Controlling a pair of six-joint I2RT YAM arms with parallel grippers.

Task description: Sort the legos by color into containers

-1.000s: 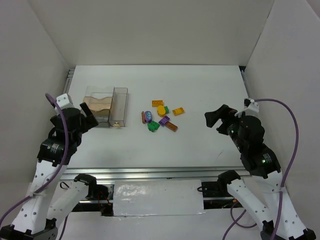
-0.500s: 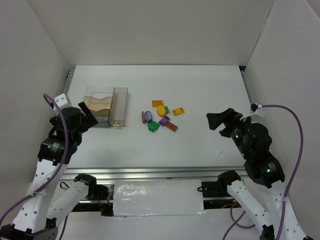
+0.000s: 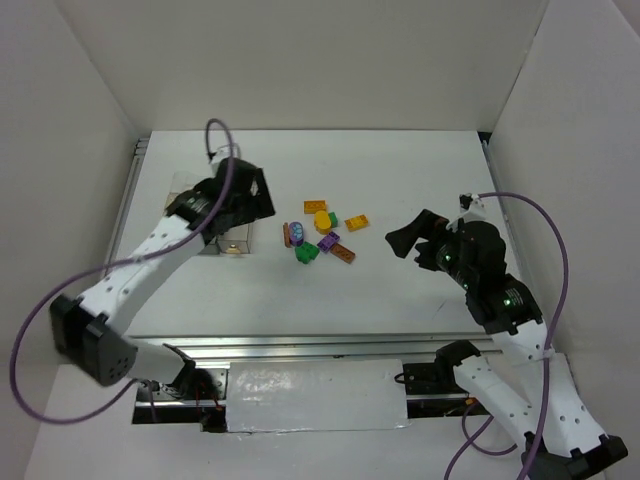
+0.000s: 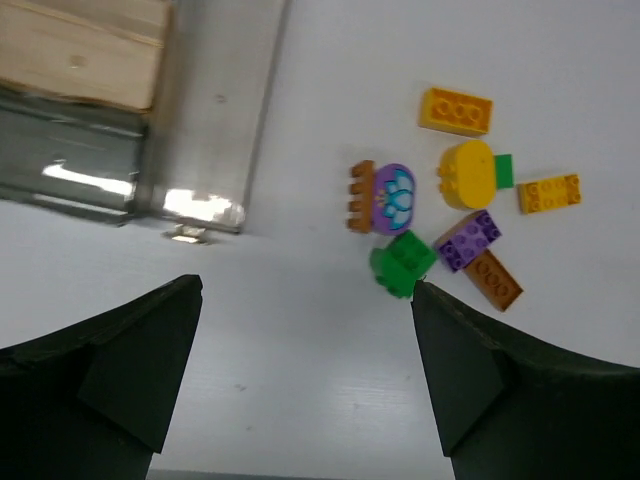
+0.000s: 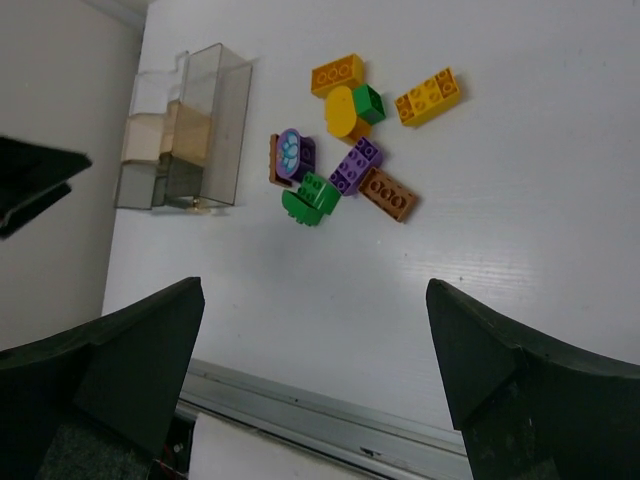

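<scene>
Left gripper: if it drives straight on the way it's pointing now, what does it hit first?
Most likely bare table, in the gap between the containers and the green brick; depth is unclear.

- legos [image 4: 467, 238]: smooth plastic, slightly glossy.
- containers [image 4: 215, 110]: clear plastic walls, glossy, with bright glints.
- block [image 4: 85, 40]: pale, looks like bare wood, matt.
- table [image 4: 300, 330]: white, matt, faint grain.
- rail [image 5: 330, 410]: dull metal.
</scene>
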